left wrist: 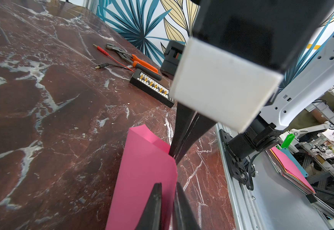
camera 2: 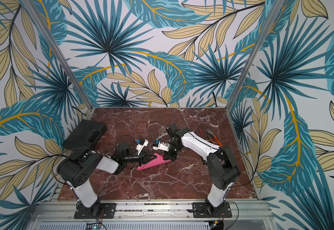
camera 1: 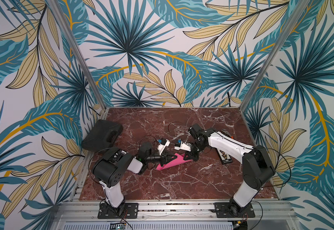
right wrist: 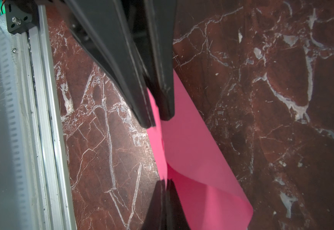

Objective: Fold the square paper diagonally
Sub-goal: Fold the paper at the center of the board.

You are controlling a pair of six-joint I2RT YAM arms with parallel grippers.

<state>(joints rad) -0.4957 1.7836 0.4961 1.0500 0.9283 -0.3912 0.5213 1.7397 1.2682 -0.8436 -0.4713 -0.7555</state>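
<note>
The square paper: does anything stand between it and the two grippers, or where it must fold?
Nothing visible does. The left gripper and the right gripper are both closed on the square paper, one part of it lifted. The pliers and the black connector strip lie on the table, apart from it.

The table [camera 1: 172,185] had a dark red marble top veined with white. A pink paper [camera 1: 174,163] lay near its middle, one edge on the surface and the rest curled up off it. At the far left a black case [camera 1: 102,137] overhung the table's edge. On the right lay a black strip of yellow connectors [camera 1: 224,157]; beyond it were orange-handled pliers [camera 2: 211,136] and a red lead [left wrist: 102,51].
</note>
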